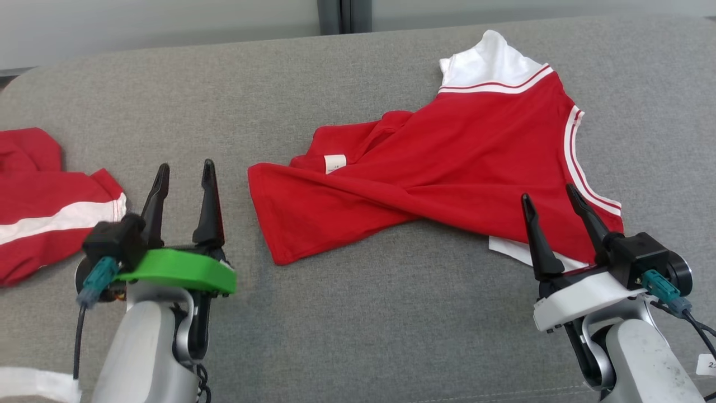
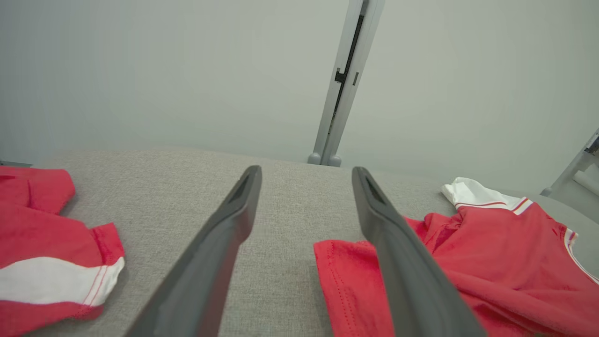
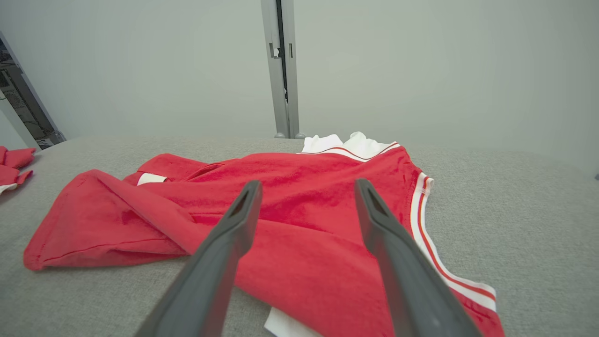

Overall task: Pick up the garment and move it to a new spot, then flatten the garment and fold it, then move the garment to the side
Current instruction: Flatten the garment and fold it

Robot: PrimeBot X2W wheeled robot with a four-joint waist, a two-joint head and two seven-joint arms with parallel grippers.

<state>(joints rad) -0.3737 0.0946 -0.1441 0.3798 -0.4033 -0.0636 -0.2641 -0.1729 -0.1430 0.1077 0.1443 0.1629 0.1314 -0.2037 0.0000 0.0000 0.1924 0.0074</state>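
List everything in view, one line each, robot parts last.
garment: one, red with white trim, crumpled, table's centre-right
label: one, white, on the garment's left part
second garment: one, red with white stripe, table's left edge
strip: one, white, head view's lower left corner
table: one, grey fabric
post: one, grey, behind the table
left gripper: one, dark, open, between the garments
right gripper: one, dark, open, at the garment's near right edge

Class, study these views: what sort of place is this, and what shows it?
Probably a robotics lab or test room: a grey cloth-covered bench, a red garment and a second garment laid out, a bare wall with a metal post.
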